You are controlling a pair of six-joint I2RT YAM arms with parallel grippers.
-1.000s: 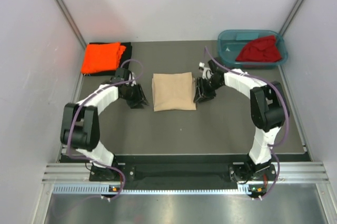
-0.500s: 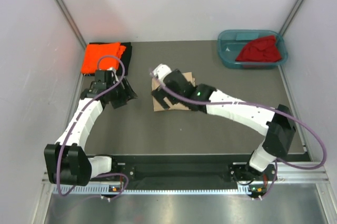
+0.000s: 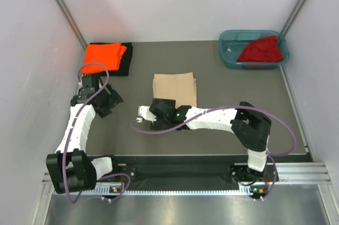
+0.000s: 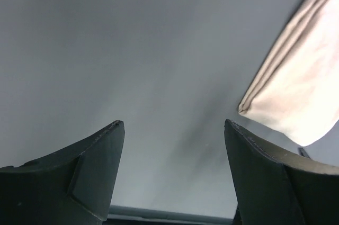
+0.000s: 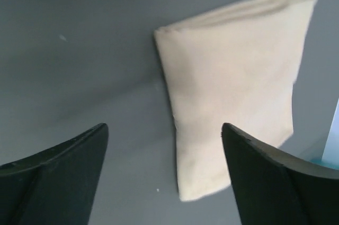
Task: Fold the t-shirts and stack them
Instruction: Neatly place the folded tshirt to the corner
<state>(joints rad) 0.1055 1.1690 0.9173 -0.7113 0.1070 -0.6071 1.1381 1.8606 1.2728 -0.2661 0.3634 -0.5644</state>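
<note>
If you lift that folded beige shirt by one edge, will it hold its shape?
Probably not: the folded beige t-shirt is soft layered cloth, so it would likely droop and unfold. It looks light; a push may bunch it rather than slide it.

Worktop (image 3: 228, 84): flat, matte grey-brown surface, walled on the left, right and far sides.

Items lying directly on it:
1. Beige t-shirt (image 3: 175, 87): folded to a neat rectangle, at the centre, apart from the other items.
2. Black t-shirt (image 3: 128, 61): folded, in the far left corner, largely covered by the orange t-shirt (image 3: 103, 58) stacked on it.
3. Teal tub (image 3: 229, 55): far right corner.
</note>
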